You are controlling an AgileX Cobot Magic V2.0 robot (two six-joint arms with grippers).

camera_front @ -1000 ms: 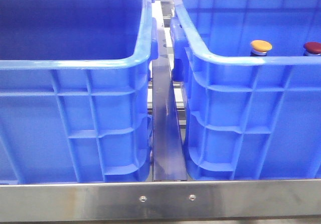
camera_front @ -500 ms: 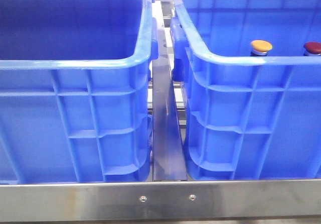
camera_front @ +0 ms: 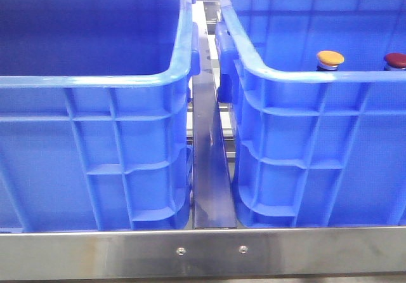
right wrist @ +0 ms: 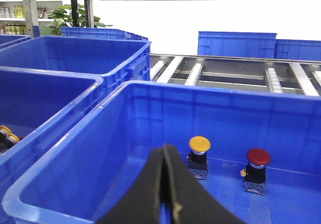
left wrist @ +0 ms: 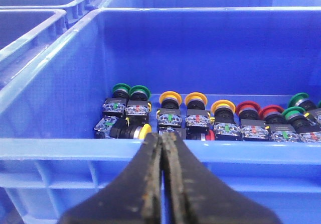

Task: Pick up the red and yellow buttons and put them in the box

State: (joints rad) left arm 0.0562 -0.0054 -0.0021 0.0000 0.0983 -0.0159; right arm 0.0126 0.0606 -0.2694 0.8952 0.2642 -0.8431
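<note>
Domed glossy buttons [right wrist: 199, 143] inside ribbed plastic box [camera_front: 304, 137].

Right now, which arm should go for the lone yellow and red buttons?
Right. The right gripper, shut, faces the yellow button and red button; the left gripper faces another crate.

Two large blue ribbed plastic crates stand side by side up front, one on the left [camera_front: 95, 80] and one on the right [camera_front: 298, 77]. Just past the right hand [right wrist: 164, 151] sit two mushroom-head push buttons, one yellow-capped button [right wrist: 199, 144] and one dark red button [right wrist: 258, 156]. Past the left hand [left wrist: 161, 138], I count four yellow caps [left wrist: 169, 98], three red caps [left wrist: 247, 107] and at least four green caps [left wrist: 120, 88]. The picture's edge cuts off any more.
</note>
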